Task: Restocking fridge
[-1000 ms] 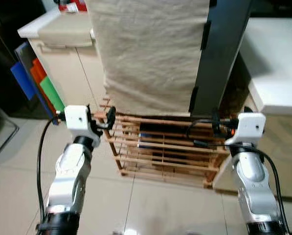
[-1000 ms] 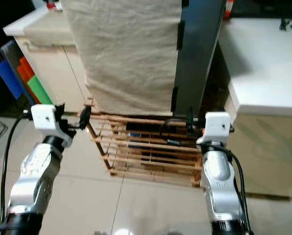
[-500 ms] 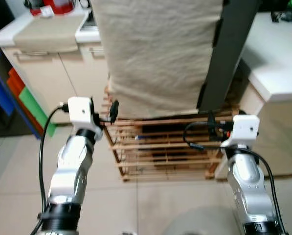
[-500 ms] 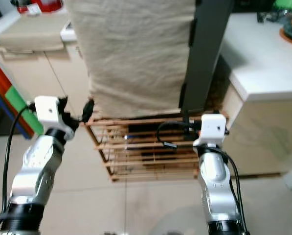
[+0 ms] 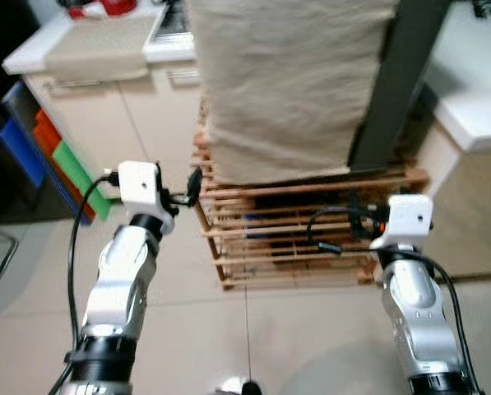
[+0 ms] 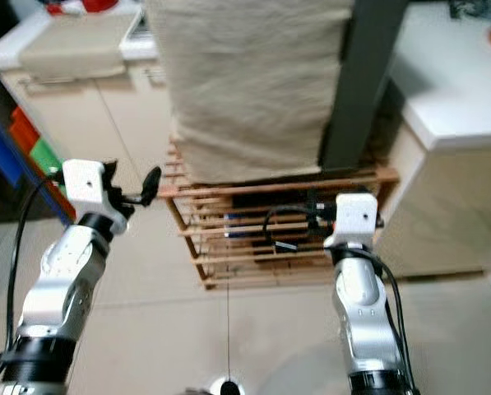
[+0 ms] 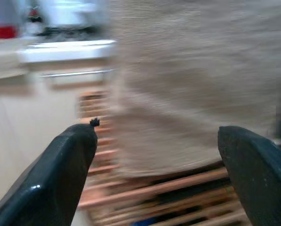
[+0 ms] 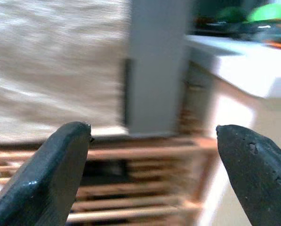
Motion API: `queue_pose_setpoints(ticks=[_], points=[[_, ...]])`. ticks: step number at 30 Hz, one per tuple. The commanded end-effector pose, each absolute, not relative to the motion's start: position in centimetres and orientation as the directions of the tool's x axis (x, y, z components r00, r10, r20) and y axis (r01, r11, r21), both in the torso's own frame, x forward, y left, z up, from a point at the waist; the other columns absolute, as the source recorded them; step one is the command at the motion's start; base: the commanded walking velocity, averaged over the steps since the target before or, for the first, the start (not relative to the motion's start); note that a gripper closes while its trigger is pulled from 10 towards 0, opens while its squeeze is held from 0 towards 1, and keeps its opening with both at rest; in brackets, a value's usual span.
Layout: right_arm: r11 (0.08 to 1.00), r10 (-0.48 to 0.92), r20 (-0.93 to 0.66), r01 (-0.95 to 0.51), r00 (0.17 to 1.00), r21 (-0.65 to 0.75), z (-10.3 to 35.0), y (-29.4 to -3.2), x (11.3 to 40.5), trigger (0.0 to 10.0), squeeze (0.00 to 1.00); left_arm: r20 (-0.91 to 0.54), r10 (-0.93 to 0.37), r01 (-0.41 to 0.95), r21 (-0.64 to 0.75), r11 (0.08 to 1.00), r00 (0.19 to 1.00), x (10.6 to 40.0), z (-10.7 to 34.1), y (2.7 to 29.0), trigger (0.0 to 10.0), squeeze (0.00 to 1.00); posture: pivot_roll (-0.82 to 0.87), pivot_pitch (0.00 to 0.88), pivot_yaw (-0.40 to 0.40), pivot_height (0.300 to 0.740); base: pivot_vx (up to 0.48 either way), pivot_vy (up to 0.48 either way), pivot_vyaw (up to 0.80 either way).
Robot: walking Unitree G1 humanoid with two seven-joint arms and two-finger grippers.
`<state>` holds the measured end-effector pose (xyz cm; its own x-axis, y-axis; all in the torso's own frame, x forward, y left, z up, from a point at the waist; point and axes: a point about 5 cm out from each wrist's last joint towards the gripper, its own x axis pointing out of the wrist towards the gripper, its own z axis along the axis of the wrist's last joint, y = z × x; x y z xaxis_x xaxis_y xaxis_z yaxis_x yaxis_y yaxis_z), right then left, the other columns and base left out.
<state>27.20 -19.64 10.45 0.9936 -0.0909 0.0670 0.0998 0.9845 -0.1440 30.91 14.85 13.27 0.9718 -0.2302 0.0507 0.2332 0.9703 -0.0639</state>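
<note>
The left hand [image 5: 187,188] is raised in front of the robot with its two black fingers [image 7: 67,165] spread wide apart, holding nothing. The right hand [image 8: 152,176] is raised at about the same height, also released, with a wide gap between its fingers [image 8: 260,169] and nothing between them. In the head views the right hand's fingers are hard to make out against the dark slats, but the right wrist view shows them clearly apart.

Both hands are near a wooden rack [image 5: 303,226] made of thin slats, which stands on the tiled floor [image 5: 253,337]. The left hand is just beside the rack's left corner. Inside the rack there are dark things and something blue [image 6: 241,220]; I cannot tell what they are. On top of the rack stands a tall thing covered with a beige cloth [image 5: 290,82], and a dark grey panel [image 5: 397,78] runs down its right side.

To the left there is a cream cabinet with a white desk [image 5: 89,49] on top, where something red [image 5: 105,6] stands. Blue, orange and green flat things [image 5: 52,148] lean beside this cabinet. To the right is another white desk [image 6: 455,82]; the right wrist view shows blurred green and orange things [image 8: 258,14] on it.
</note>
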Motion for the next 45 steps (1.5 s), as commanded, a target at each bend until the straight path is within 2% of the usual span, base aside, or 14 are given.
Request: queue_pose_setpoints(ticks=[1, 6, 11, 20, 30, 34, 39, 45], points=[[0.983, -0.1, 0.088, 0.112, 0.991, -0.144, 10.6, -19.8, 27.0, 10.0, 0.0, -0.013, -0.239, 0.237, -0.079, 0.968, 0.971, 31.1, 12.1, 15.1, 10.0, 0.0, -0.16, 0.0, 0.109, 0.74, 0.0, 0.0, -0.8], [0.976, -0.135, 0.056, 0.142, 0.989, -0.162, 9.6, -20.4, 26.0, 10.0, 0.0, -0.073, -0.259, 0.25, -0.121, 0.961, 0.963, 31.4, 11.2, 14.9, 10.0, 0.0, -0.17, 0.0, 0.105, 0.74, 0.0, 0.0, -0.8], [0.971, -0.164, 0.053, 0.17, 0.985, -0.168, 9.5, -21.1, 25.5, 10.0, 0.0, -0.105, -0.329, 0.321, -0.081, 0.944, 0.939, 31.3, 10.6, 13.8, 10.0, 0.0, -0.18, 0.0, 0.107, 0.74, 0.0, 0.0, -0.8], [0.964, -0.185, 0.058, 0.193, 0.981, -0.184, 9.5, -21.6, 25.1, 10.0, 0.0, -0.096, -0.396, 0.381, -0.144, 0.913, 0.913, 31.7, 10.5, 13.4, 10.0, 0.0, -0.2, 0.0, 0.111, 0.74, 0.0, 0.0, -0.8], [0.966, -0.17, 0.026, 0.172, 0.985, -0.195, 9.0, -21.9, 24.5, 10.0, 0.0, -0.086, -0.384, 0.371, -0.138, 0.918, 0.919, 30.9, 10.1, 13.3, 10.0, 0.0, -0.19, 0.0, 0.078, 0.74, 0.0, 0.0, -0.79], [0.966, -0.166, 0.021, 0.167, 0.986, -0.195, 9.0, -21.9, 24.7, 10.0, 0.0, -0.049, -0.416, 0.408, -0.129, 0.904, 0.908, 30.7, 10.7, 12.7, 10.0, 0.0, -0.19, 0.0, 0.076, 0.74, 0.0, 0.0, -0.79], [0.967, -0.166, 0.015, 0.166, 0.986, -0.192, 8.9, -21.8, 24.7, 10.0, 0.0, -0.022, -0.443, 0.437, -0.126, 0.89, 0.896, 30.8, 11.4, 12.2, 10.0, 0.0, -0.21, 0.0, 0.083, 0.74, 0.48, 0.0, -0.79], [0.968, -0.158, 0.004, 0.156, 0.987, -0.194, 8.7, -21.8, 24.9, 10.0, 0.0, -0.061, -0.415, 0.402, -0.157, 0.902, 0.908, 30.7, 10.6, 12.6, 10.0, 0.0, -0.26, 0.0, 0.113, 0.74, 0.48, 0.0, -0.79]])
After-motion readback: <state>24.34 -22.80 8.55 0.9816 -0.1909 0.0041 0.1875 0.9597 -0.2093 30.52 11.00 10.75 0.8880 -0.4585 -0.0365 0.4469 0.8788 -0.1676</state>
